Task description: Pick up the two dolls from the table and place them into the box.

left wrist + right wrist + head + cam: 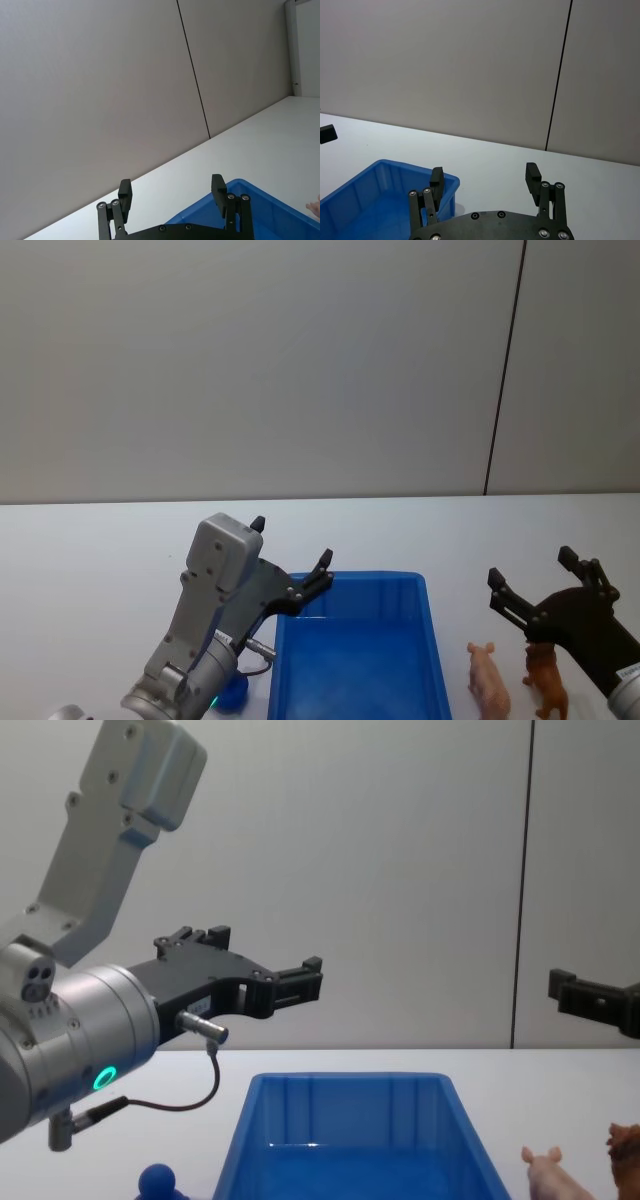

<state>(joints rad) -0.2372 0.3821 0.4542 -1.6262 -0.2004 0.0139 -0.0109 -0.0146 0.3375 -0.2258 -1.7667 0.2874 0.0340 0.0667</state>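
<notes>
Left tool (291, 540) wide, raised by box (372, 578) far-left corner — right tool (529, 564) wide, over pig (489, 680), brown doll (547, 682) on surface (100, 540).

White table (100, 540), blue box (433, 640), pink pig (489, 682), brown doll (547, 680) (side by side), blue object (157, 1182)

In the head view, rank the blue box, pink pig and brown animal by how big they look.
1. blue box
2. pink pig and brown animal: about alike, both cut off at the edge.
</notes>
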